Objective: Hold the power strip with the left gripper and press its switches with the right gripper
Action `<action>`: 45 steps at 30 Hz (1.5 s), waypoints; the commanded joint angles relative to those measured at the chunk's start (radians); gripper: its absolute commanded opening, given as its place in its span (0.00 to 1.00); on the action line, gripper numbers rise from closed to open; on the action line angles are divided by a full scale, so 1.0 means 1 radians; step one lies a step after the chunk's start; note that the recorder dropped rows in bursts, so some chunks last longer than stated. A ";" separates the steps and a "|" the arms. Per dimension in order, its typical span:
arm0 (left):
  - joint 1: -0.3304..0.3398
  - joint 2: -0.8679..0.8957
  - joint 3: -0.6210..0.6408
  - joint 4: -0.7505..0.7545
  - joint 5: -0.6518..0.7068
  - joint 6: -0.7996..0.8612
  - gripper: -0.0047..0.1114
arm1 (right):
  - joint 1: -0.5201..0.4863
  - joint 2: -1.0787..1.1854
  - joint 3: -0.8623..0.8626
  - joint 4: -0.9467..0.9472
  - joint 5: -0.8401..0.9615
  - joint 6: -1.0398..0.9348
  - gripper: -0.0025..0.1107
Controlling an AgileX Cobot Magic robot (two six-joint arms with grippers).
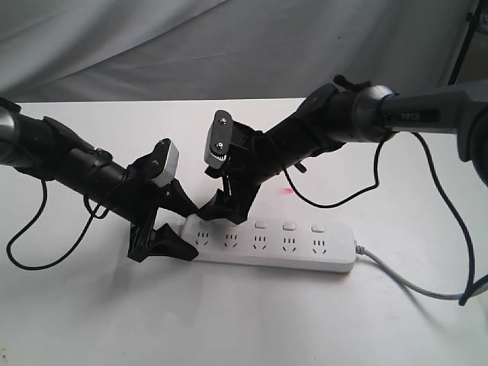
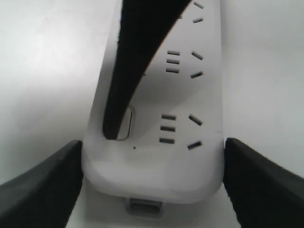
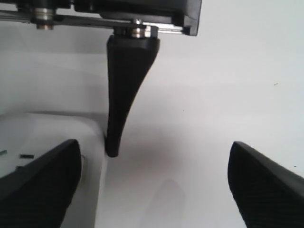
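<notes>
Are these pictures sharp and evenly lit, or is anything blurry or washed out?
Exterior view: bright, even light, the table nearly washed out, only soft shadows by the power strip, and a small red glow behind it. Left wrist view: the strip's slots fairly crisp, the left gripper's fingers soft-edged. Right wrist view: the right gripper's fingers blurred, the table featureless white.

Smooth plastic power strip (image 2: 199, 166), with end effector (image 2: 153, 159) fingers (image 2: 266, 185) seemingly matt rubber
</notes>
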 commanded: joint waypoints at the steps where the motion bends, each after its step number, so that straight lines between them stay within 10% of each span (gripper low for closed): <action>1: -0.004 -0.003 -0.006 -0.003 -0.031 0.002 0.07 | 0.005 0.001 0.014 -0.077 -0.005 0.003 0.70; 45: -0.004 -0.003 -0.006 -0.003 -0.031 0.002 0.07 | 0.036 -0.129 0.030 -0.118 -0.038 0.085 0.70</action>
